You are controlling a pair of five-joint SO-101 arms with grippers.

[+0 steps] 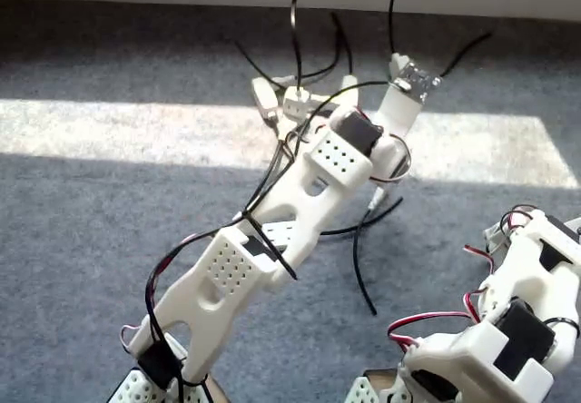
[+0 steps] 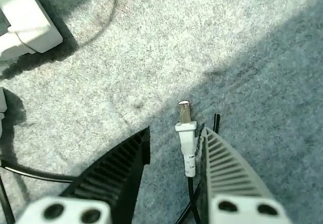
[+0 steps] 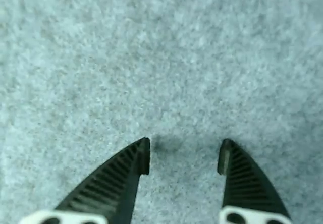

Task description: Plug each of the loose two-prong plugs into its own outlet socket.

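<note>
Grey carpeted tabletop [image 1: 109, 240], a sun stripe across it. No plug looks seated yet: 1 white two-prong plug [image 2: 187, 143] lies well apart from the outlet socket [image 2: 30, 22], between the left gripper's [image 2: 175, 134] partly open fingers and touching neither of them. The left wrist view shows no contact; the high view adds black cords [image 1: 295, 40] tangled near the outlet socket. The right gripper [image 3: 184, 156] has its fingers wide and holds nothing.

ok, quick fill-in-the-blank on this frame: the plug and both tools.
1. The left tool is ___, with the white plug lying between its fingers.
2. The plug's cord is ___ in colour.
3. The right tool is open over bare grey ___.

Missing words: open; black; carpet.
</note>
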